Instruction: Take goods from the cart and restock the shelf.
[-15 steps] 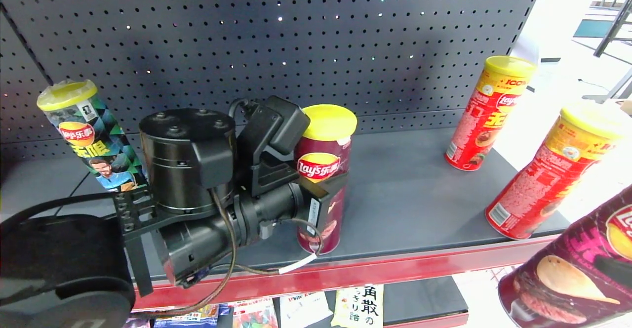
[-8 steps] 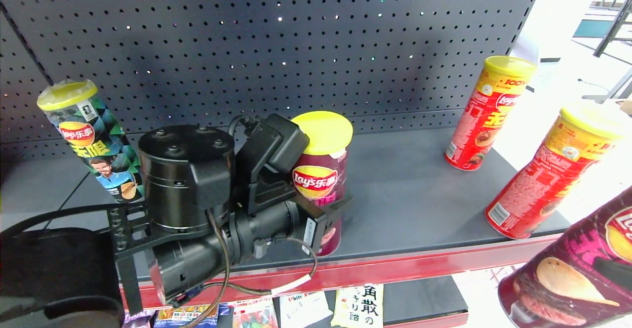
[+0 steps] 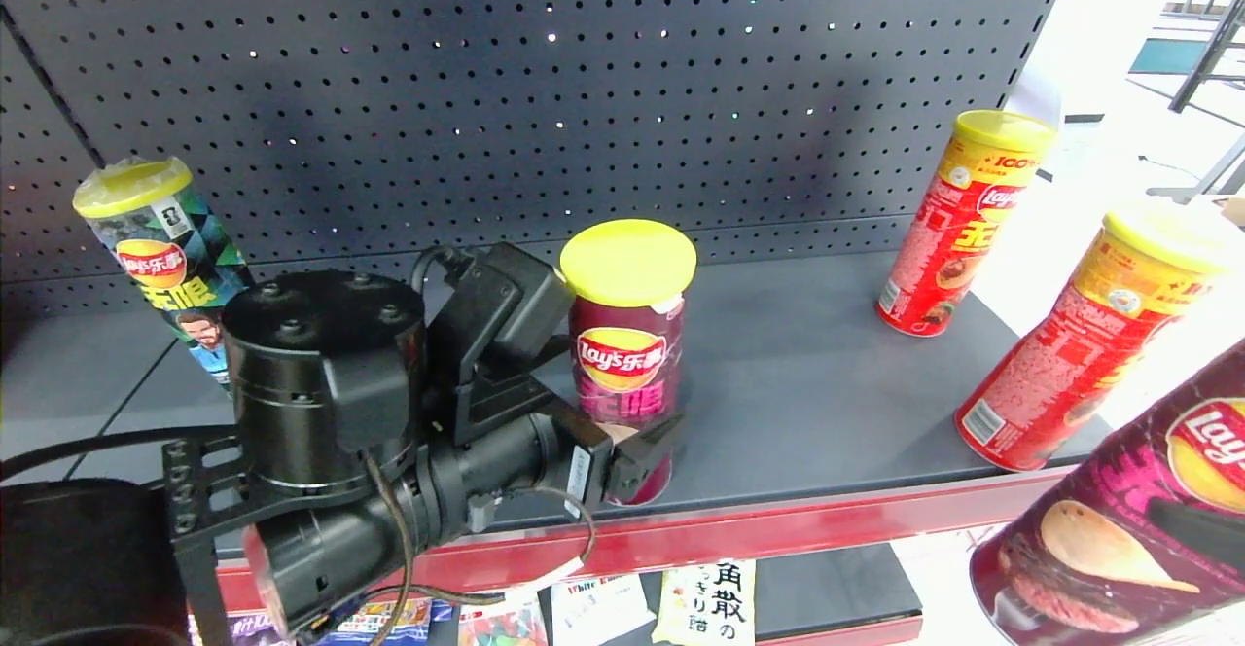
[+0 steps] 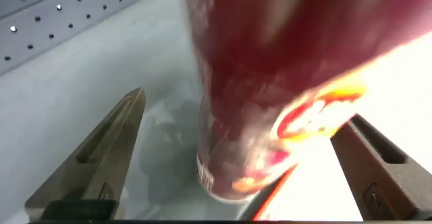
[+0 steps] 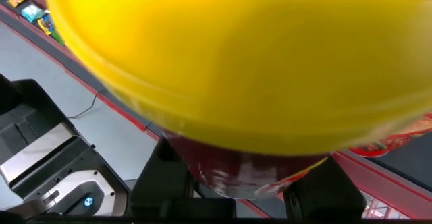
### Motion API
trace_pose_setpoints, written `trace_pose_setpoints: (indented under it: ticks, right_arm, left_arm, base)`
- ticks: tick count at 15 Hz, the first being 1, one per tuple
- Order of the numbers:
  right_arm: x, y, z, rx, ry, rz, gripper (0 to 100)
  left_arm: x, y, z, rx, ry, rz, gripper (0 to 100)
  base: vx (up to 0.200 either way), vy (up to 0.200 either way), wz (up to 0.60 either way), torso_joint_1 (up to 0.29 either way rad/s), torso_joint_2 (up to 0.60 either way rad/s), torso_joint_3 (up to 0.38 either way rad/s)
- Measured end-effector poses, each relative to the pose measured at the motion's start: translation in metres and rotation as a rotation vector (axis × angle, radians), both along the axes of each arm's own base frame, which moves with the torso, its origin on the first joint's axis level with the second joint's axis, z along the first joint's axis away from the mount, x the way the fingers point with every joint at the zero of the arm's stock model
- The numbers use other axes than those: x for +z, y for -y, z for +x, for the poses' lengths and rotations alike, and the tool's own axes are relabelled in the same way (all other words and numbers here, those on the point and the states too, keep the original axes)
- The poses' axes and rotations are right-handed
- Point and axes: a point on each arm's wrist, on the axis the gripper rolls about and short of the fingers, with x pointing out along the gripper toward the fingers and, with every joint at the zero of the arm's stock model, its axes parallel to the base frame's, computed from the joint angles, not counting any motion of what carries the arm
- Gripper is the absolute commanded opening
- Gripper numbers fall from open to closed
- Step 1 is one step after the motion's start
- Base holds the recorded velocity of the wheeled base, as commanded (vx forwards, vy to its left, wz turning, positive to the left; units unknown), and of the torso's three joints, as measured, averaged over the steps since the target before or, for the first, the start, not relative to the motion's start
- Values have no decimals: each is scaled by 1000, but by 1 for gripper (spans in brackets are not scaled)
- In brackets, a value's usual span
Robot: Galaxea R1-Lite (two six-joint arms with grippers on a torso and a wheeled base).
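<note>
A maroon chip can (image 3: 627,335) with a yellow lid stands upright on the grey shelf (image 3: 827,383), close to its front edge. My left gripper (image 3: 642,451) is open in front of the can's base. In the left wrist view the can (image 4: 270,82) stands between the spread fingers (image 4: 101,163) without contact. My right gripper (image 3: 1201,524) is low at the right, in front of the shelf, shut on a second maroon chip can (image 3: 1109,539). That can's yellow lid (image 5: 236,55) looms large in the right wrist view, with the fingers (image 5: 162,183) clamped on its body.
A green-and-black can (image 3: 165,247) stands at the shelf's left, partly behind my left arm. Two red cans (image 3: 958,223) (image 3: 1089,335) stand at the right end. A pegboard wall (image 3: 584,91) backs the shelf. Snack packets (image 3: 710,602) lie below the red front lip (image 3: 778,529).
My left gripper has opened, let go of the maroon can on the shelf, and drawn back down and to the left. The right gripper's can has shifted slightly.
</note>
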Motion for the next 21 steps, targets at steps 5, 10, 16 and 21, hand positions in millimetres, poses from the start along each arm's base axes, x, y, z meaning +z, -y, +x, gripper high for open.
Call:
trace_pose_setpoints:
  ticks: [5, 10, 16, 21]
  right_arm:
    - [5, -6, 13, 9, -21, -16, 0]
    - [14, -18, 29, 51, -35, -32, 0]
    - [33, -41, 68, 76, 11, -22, 0]
    - [40, -64, 90, 113, -2, -34, 0]
  left_arm:
    - [-5, -24, -18, -29, -16, 7, 100]
    - [1, -48, -36, -132, -15, -32, 100]
    - [-3, -79, -55, -101, -58, 2, 100]
    - [0, -109, -68, -15, -111, 56, 100]
  base:
    - [0, 0, 0, 0, 0, 0]
    - [0, 0, 0, 0, 0, 0]
    - [0, 0, 0, 0, 0, 0]
    - [0, 0, 0, 0, 0, 0]
